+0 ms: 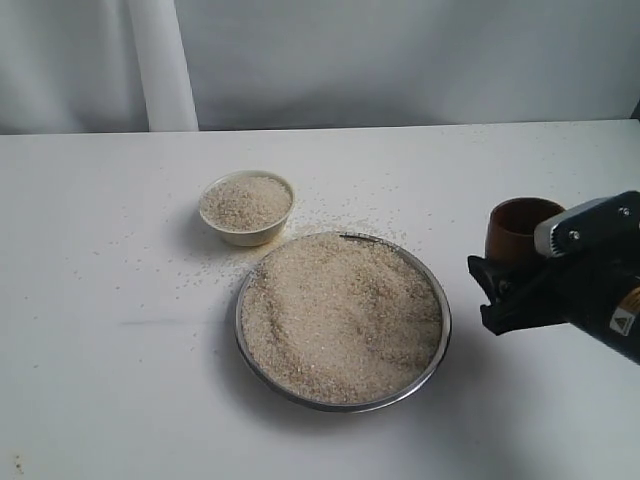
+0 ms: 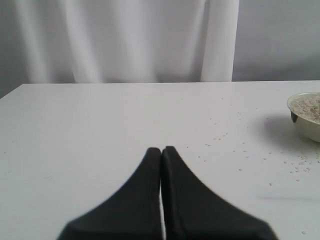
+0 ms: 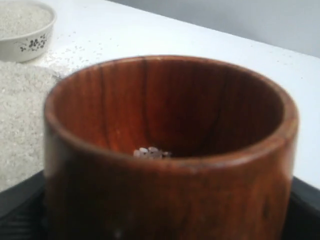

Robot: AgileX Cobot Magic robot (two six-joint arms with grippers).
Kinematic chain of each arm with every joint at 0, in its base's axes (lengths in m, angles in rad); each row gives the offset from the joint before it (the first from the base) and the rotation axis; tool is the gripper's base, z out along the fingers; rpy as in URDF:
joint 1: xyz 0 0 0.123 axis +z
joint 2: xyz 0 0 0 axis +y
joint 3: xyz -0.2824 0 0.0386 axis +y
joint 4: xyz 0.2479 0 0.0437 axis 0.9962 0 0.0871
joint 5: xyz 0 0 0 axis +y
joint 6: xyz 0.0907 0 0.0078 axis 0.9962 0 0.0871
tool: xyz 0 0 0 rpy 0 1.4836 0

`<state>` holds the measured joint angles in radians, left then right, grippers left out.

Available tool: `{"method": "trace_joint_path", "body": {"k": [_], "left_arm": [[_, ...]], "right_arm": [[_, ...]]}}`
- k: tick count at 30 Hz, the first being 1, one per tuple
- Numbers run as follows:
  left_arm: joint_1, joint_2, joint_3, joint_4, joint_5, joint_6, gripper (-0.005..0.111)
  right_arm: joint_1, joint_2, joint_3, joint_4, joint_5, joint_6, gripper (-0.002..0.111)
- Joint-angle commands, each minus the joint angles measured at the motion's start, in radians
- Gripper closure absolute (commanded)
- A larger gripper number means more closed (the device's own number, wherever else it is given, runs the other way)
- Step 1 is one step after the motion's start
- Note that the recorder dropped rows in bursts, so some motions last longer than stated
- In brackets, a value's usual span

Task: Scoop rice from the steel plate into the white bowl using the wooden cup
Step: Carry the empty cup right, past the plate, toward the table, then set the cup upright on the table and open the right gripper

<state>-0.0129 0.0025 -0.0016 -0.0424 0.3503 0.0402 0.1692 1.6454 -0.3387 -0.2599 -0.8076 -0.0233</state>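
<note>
Wooden cup (image 1: 520,222) is upright between the jaws of the right gripper (image 1: 495,290), which pinch it at its sides, just right of the steel plate (image 1: 345,407); few grains lie inside it; rice (image 1: 340,315) is heaped in the plate and fills the white bowl (image 1: 247,236) close behind it; loose grains dot the table (image 1: 100,330); the left gripper (image 2: 161,165) is pressed together, apart from the bowl.

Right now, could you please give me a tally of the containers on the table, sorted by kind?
steel plate: 1
white bowl: 1
wooden cup: 1
Total: 3
</note>
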Motion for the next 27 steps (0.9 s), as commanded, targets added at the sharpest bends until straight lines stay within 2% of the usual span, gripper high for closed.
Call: {"method": "trace_joint_path", "body": {"k": [1, 6, 14, 22, 27], "left_arm": [[-0.003, -0.003, 0.002, 0.000, -0.006, -0.004, 0.107], [-0.003, -0.003, 0.002, 0.000, -0.006, -0.004, 0.107], [-0.003, -0.003, 0.002, 0.000, -0.006, -0.004, 0.107], [-0.003, -0.003, 0.002, 0.000, -0.006, -0.004, 0.107], [-0.003, -0.003, 0.002, 0.000, -0.006, -0.004, 0.107]], "right_arm": [[-0.009, 0.088, 0.005, -0.010, -0.120, -0.046, 0.108], [-0.009, 0.185, 0.002, -0.010, -0.240, -0.091, 0.108], [-0.009, 0.369, -0.066, 0.046, -0.231, -0.097, 0.108], [-0.009, 0.372, -0.071, 0.146, -0.242, -0.100, 0.108], [-0.009, 0.372, -0.071, 0.147, -0.239, -0.100, 0.108]]}}
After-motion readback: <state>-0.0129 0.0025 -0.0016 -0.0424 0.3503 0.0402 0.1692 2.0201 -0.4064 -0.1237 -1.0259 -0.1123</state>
